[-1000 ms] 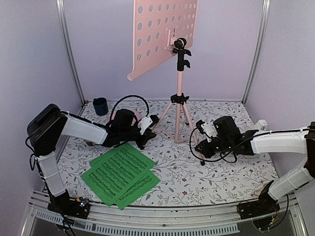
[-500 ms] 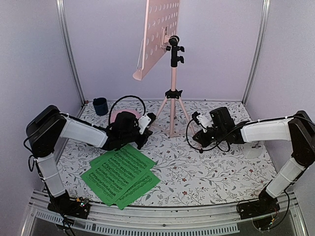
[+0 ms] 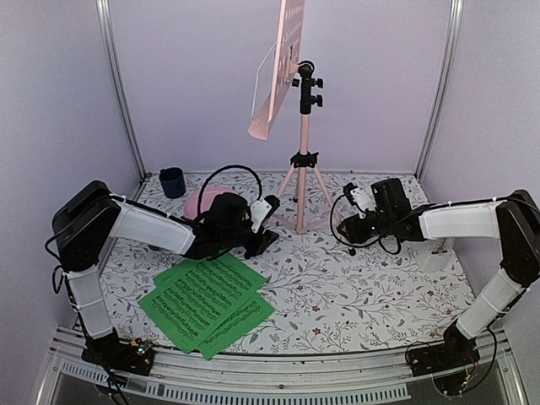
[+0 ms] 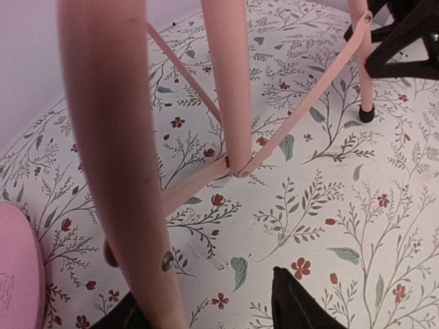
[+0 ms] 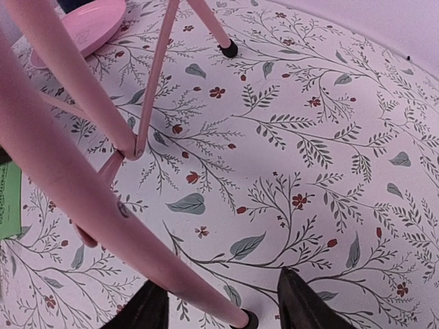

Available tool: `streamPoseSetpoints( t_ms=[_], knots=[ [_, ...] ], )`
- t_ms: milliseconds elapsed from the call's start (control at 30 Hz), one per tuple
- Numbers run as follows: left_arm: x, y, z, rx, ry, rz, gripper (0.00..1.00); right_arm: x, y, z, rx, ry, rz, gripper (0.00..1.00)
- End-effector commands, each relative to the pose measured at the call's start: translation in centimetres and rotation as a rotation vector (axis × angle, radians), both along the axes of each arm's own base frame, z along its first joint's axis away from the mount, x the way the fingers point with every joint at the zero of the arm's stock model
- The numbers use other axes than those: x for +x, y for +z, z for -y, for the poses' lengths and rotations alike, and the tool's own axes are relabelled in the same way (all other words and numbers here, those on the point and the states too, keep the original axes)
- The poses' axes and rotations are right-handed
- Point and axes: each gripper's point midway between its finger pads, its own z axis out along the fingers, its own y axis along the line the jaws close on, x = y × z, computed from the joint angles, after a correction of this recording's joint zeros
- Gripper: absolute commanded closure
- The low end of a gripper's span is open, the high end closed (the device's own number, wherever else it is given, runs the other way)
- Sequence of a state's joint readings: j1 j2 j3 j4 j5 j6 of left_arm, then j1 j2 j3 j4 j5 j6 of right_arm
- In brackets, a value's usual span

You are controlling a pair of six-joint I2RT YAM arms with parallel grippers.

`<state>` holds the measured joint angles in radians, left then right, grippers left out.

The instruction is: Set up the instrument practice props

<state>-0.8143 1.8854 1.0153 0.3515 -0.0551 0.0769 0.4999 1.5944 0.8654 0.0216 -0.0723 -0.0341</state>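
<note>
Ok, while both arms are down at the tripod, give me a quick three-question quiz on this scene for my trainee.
1. True or false: the green sheet-music pages lie on the desk of the music stand.
2. In the right wrist view, what passes between the open fingers of the right gripper? A) a tripod leg B) a green page C) nothing
3. Which sits nearer the back-left corner of the table: the dark blue cup or the pink plate?
Key: 1 false, they lie flat on the table; 2 A; 3 the dark blue cup.
</note>
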Motion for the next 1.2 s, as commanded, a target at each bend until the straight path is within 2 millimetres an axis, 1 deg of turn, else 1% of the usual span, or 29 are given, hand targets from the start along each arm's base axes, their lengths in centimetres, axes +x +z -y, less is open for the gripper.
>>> streamPoseSetpoints(
  t_ms=[0, 67, 133, 267, 400, 567, 700, 867, 1167],
  knots=[
    [-1.6, 0.5, 1.7, -0.051, -0.096, -0.053, 0.42, 1.4, 4.9, -0.3, 0.085, -0.009, 0.122, 0.37],
    [-2.0, 0.7, 1.9, -0.062, -0.117, -0.067, 0.38, 0.9, 5.6, -0.6, 0.112, 0.015, 0.127, 0.30],
    [-2.4, 0.8, 2.2, -0.072, -0.142, -0.079, 0.36, 0.5, 6.6, -0.8, 0.137, 0.026, 0.140, 0.24],
    [-2.5, 0.9, 2.4, -0.087, -0.176, -0.114, 0.31, -0.2, 7.8, -1.0, 0.169, 0.046, 0.155, 0.12],
    [-2.5, 0.9, 2.0, -0.109, -0.197, -0.158, 0.26, -0.5, 8.4, -1.1, 0.181, 0.058, 0.159, 0.05],
    [-2.3, 0.6, 1.0, -0.129, -0.202, -0.195, 0.22, -0.9, 9.2, -0.9, 0.212, 0.035, 0.144, 0.03],
    [-2.3, 0.3, 0.5, -0.139, -0.212, -0.213, 0.20, -1.5, 9.4, -0.5, 0.232, 0.021, 0.134, 0.02],
    [-2.6, 0.2, 0.8, -0.154, -0.247, -0.234, 0.20, -2.4, 9.3, -0.3, 0.257, 0.013, 0.111, 0.02],
    [-3.3, 0.0, 1.1, -0.174, -0.276, -0.251, 0.23, -2.9, 9.5, -0.2, 0.282, 0.006, 0.093, 0.02]
  ],
)
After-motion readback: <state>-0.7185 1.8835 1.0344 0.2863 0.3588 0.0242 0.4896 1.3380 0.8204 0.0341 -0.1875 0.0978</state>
